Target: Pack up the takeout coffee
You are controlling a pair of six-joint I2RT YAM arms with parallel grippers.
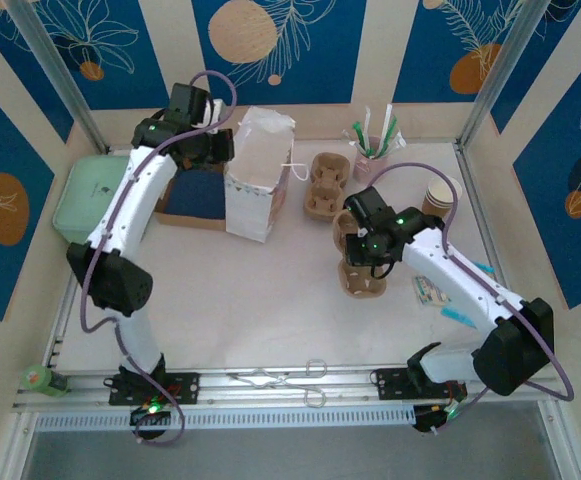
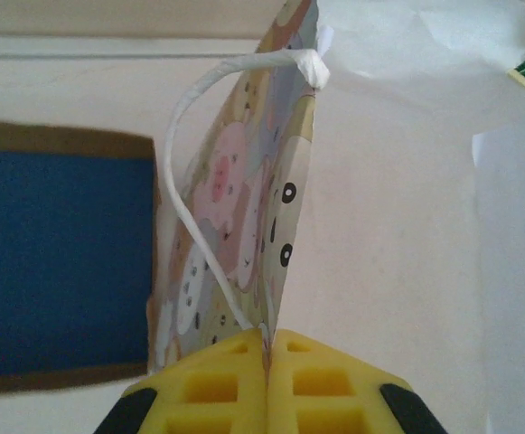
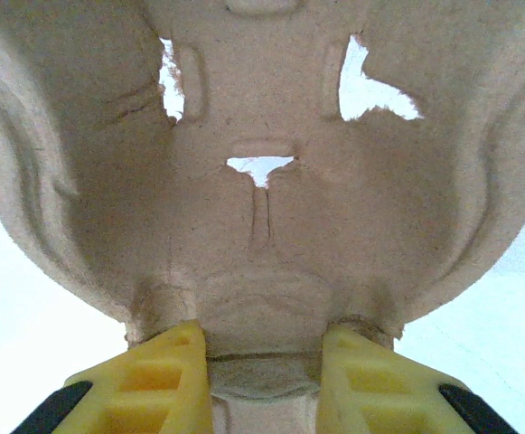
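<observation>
item: small kraft-brown paper cup with white rim and white inside (image 1: 440, 197) | pose: upright; mouth facing up, pale interior showing | place: far right part of the white table (image 1: 270, 315); close to its right edge; standing on the tabletop | detail: too small to tell whether one cup or a stack

The pale bench (image 1: 260, 310) carries a standing paper bag (image 1: 258, 185) near the back, a blue-lined cardboard tray (image 1: 195, 197) just left of it and a mint-green box (image 1: 92, 195) at the left edge. Right of the bag lies a pulp cup carrier (image 1: 325, 185). A second carrier (image 1: 362, 278), nearer, is in the grip of the right hand (image 3: 264, 362). A pink cup of straws (image 1: 373, 150), stacked paper cups (image 1: 440, 200) and flat packets (image 1: 430, 292) occupy the right side.
</observation>
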